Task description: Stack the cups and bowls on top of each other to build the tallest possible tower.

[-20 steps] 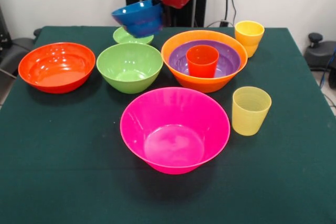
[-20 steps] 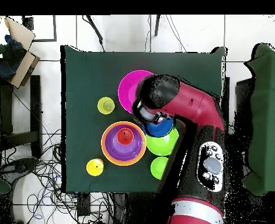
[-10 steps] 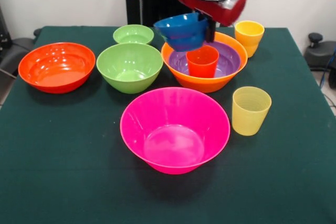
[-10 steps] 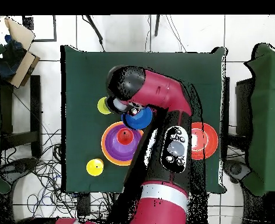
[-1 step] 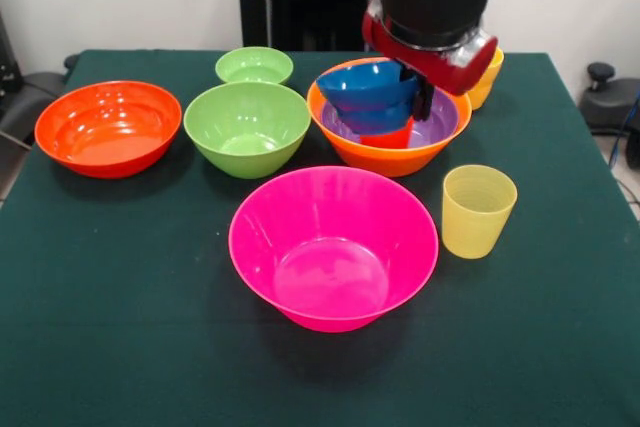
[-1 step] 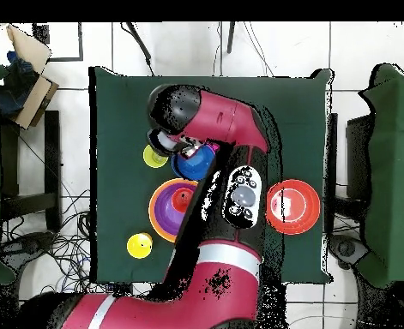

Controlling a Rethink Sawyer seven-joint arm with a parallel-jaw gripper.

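Fingers (image 5: 418, 97) clamped on the rim of the small blue bowl (image 5: 368, 92), which hangs tilted under the red arm head (image 5: 432, 17). One dark finger shows at the bowl's right edge in the front view.

Just behind the fingers: the tower, so far the large orange bowl (image 5: 345, 142) with the shallow purple bowl (image 5: 440, 125) nested in it and the red-orange cup (image 5: 392, 137) standing in the middle. The blue bowl hangs in front of that cup and hides most of it. Overhead view has the blue bowl (image 6: 194, 163) at the edge of the orange bowl (image 6: 158, 224), arm covering part of both.

Behind the fingers, mostly hidden by the arm head: one yellow cup (image 5: 489, 77). In front of them, near the tower: the paler yellow cup (image 5: 477, 210), upright on the tabletop (image 5: 120, 327).

Front view, left of the fingers: medium green bowl (image 5: 246, 127), small green bowl (image 5: 254, 65) behind it, red-orange bowl (image 5: 108, 127) furthest out. Large pink bowl (image 5: 332, 245) nearest the camera, apart from the tower. All of these stand upright.
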